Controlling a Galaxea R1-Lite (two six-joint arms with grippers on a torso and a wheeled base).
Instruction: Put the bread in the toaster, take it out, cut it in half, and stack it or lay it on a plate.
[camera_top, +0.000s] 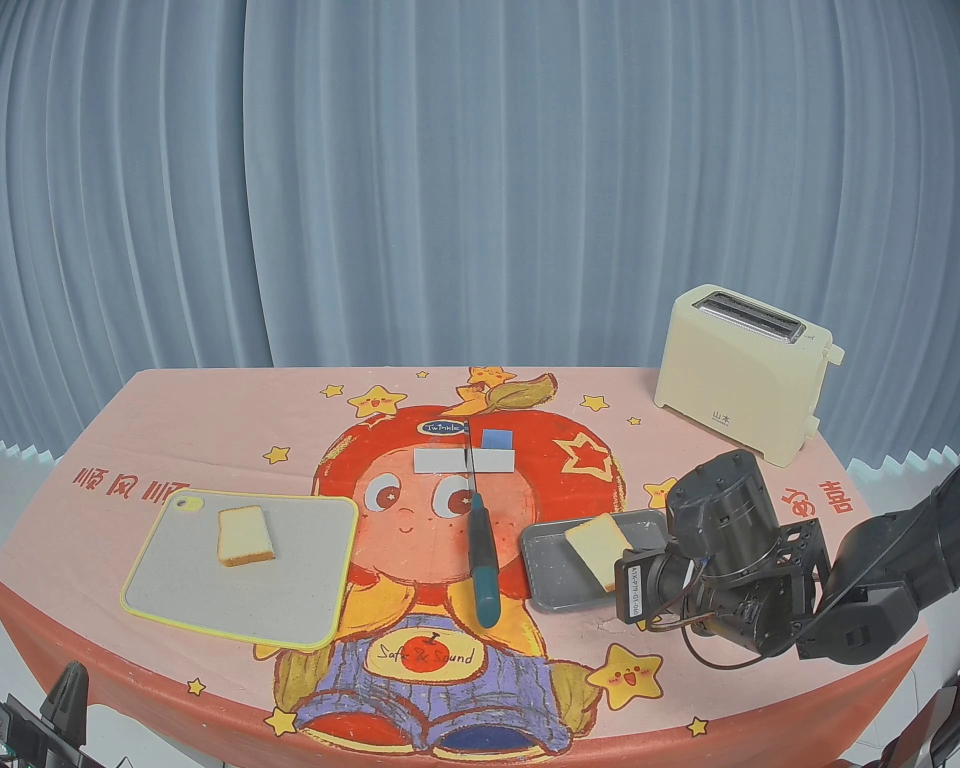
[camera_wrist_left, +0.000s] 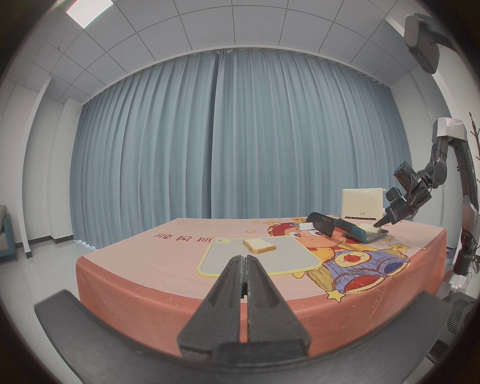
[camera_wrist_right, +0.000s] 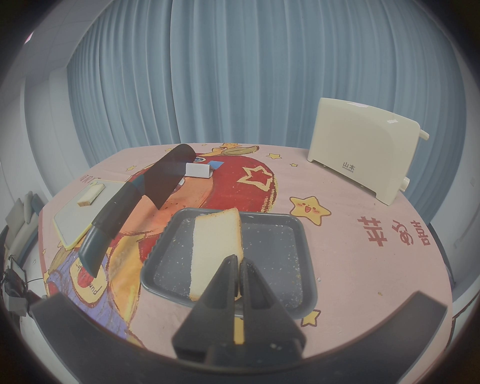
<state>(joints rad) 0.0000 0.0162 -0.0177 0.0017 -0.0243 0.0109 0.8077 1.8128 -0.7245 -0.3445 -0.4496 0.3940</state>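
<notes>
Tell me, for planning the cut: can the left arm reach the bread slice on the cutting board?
Likely yes: the bread slice lies uncovered, with nothing between it and the shut left gripper.

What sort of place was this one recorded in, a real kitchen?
Probably a staged demo or lab room, not a kitchen: a full-height blue curtain forms the backdrop, the ceiling is office-style panels, and the toaster sits on a cartoon-print tablecloth.

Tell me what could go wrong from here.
1. The right gripper holds the slice by one edge, tilted over the tray; it may tear or slip when carried.
2. The toaster has narrow slots; a tilted slice may catch the rim.
3. The knife lies close beside the tray; a low swing could knock it.
</notes>
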